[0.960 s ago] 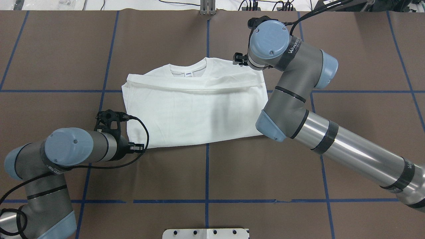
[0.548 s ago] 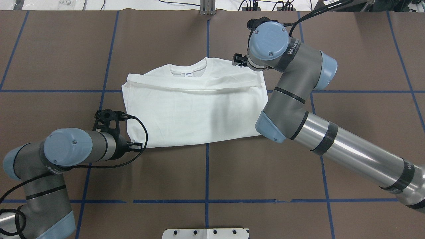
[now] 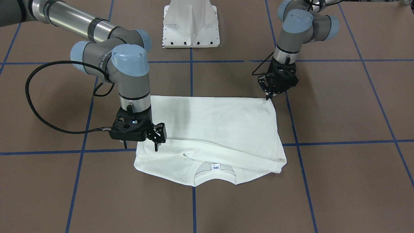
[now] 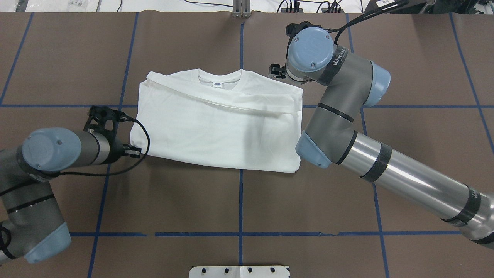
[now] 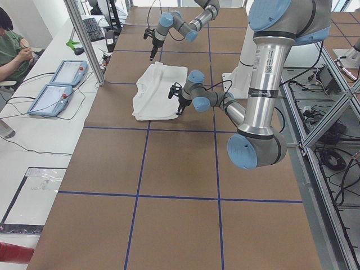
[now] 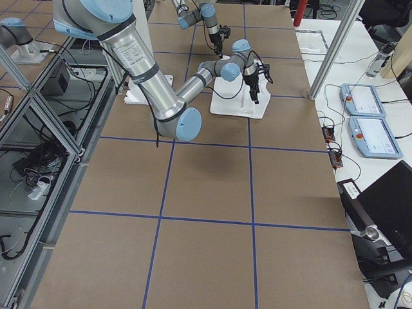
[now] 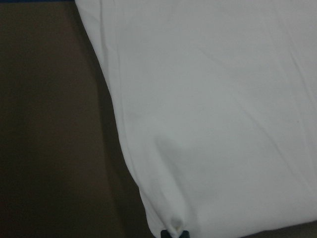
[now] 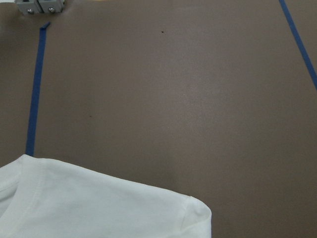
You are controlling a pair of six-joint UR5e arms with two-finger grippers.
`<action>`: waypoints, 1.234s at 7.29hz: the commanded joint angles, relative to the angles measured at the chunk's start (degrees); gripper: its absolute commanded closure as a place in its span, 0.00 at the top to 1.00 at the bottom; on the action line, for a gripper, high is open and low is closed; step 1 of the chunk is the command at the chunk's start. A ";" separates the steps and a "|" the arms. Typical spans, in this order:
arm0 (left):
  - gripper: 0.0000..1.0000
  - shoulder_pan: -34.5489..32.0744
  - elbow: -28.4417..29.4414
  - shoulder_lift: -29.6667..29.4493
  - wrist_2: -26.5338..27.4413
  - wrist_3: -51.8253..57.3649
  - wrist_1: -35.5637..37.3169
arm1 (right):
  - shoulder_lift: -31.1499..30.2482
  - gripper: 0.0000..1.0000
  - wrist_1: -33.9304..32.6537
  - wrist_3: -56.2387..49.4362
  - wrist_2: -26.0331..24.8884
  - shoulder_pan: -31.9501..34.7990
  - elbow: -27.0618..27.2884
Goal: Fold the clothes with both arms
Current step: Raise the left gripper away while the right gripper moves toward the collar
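T-shirt (image 4: pixel 220 127), white, lies folded near the middle of the table (image 4: pixel 308 200). Its collar and neck label (image 3: pixel 215 166) are on the side away from the robot, with a fold ridge running across just below the collar. The left gripper (image 3: pixel 268 96) is clenched on the shirt's near left corner, cloth bunched between its tips. The right gripper (image 3: pixel 156 147) points down at the far right shoulder; it is released. The pedestal (image 3: pixel 190 24) stands well apart.

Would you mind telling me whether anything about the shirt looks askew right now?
Yes: the T-shirt lies skewed. In the overhead view its near hem and the folded-over edge both slant against the straight blue tape lines instead of running parallel to them.
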 commanded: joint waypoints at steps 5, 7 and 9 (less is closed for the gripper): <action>0.00 -22.08 46.08 -29.69 0.03 20.56 -10.67 | 0.28 1.00 0.00 0.58 -0.09 -1.10 0.72; 0.83 -22.44 49.52 -33.19 -0.32 20.73 -12.09 | 0.98 1.00 0.09 1.54 -0.26 -1.97 0.90; 1.00 -23.06 43.94 -28.83 -7.13 21.79 -16.58 | 3.79 0.97 -0.08 8.98 -1.13 -4.43 0.20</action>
